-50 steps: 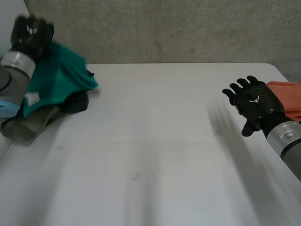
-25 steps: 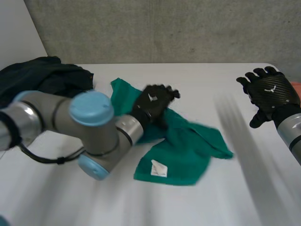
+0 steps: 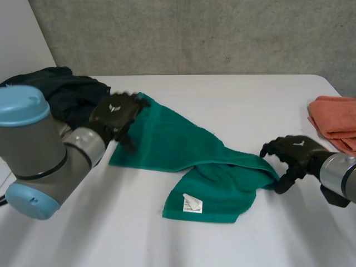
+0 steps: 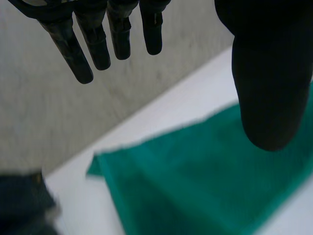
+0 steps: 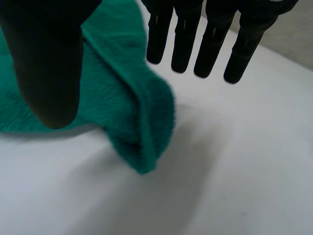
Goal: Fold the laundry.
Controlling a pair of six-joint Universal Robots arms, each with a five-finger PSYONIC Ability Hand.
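Rumpled, fuzzy green towel (image 3: 192, 158), perhaps terry; white tag (image 3: 192, 203)

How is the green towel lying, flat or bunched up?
Bunched, not flat. The green towel is spread near the left hand, but its other half is doubled over, white tag up, its end rolled by the right hand.

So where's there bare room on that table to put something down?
Bare table lies beyond the green towel, between it and the orange cloth, and along the near edge. It's crowded around the dark laundry pile and the left robot hand.
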